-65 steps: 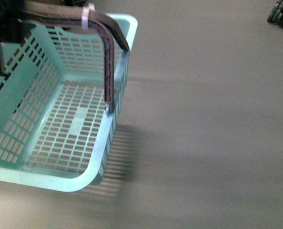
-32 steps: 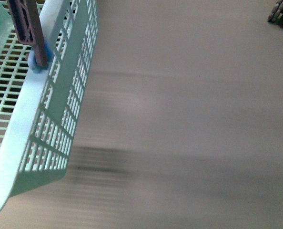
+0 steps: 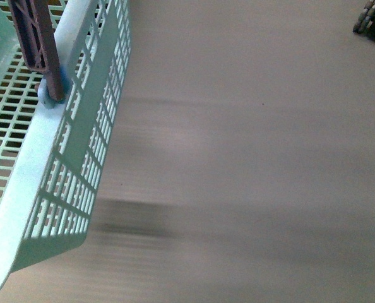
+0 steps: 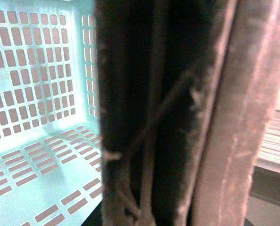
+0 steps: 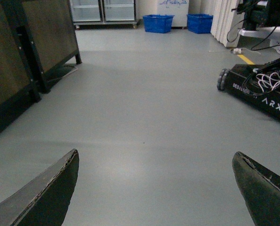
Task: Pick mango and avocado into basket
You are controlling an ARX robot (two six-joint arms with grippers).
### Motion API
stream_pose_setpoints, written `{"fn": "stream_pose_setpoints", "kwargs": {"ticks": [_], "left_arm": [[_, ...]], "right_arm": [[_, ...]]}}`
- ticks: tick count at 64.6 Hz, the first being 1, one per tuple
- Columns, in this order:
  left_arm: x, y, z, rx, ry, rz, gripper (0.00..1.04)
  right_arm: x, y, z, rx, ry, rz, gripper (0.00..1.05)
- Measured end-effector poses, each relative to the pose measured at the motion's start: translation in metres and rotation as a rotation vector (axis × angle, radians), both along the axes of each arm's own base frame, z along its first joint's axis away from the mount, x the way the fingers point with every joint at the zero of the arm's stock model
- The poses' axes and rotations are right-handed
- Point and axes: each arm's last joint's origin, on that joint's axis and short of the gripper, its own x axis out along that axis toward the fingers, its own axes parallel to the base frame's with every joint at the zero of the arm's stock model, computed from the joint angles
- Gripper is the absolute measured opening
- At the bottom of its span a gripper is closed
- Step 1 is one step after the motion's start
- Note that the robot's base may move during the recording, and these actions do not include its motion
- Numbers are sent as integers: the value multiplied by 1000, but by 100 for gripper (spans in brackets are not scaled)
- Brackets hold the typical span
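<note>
The light teal basket (image 3: pixel 67 158) hangs tilted at the left of the front view, above the grey floor, its brown ribbed handle (image 3: pixel 36 44) pinned to the rim. In the left wrist view that handle (image 4: pixel 177 122) fills the middle of the picture, very close, with the slotted basket floor (image 4: pixel 36 165) behind it; my left gripper is shut on the handle, its fingers hidden. My right gripper (image 5: pixel 156 188) is open, both dark fingertips (image 5: pixel 50 193) wide apart over bare floor. Mango and avocado are out of view.
Grey floor (image 3: pixel 250 158) fills the front view. A black wheeled robot base (image 5: pixel 262 89) stands at one side in the right wrist view, dark cabinets (image 5: pixel 31 52) at the other. Two blue bins (image 5: pixel 158 23) sit far off.
The basket swung from a near-level view of its open inside to a steep tilt at the left edge one second ago. Since half a second ago it has barely shifted.
</note>
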Motion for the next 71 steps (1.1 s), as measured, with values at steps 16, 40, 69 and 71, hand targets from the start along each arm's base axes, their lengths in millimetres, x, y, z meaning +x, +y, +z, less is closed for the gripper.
{"fn": "stream_pose_setpoints", "kwargs": {"ticks": [16,40,69,71], "left_arm": [[0,0,0,1,0,1,15],[0,0,0,1,0,0,15],[0,0,0,1,0,1,15],[0,0,0,1,0,0,15]], "right_arm": [[0,0,0,-1,0,0,96],[0,0,0,0,0,0,96],[0,0,0,0,0,0,96],[0,0,0,0,0,0,96]]}}
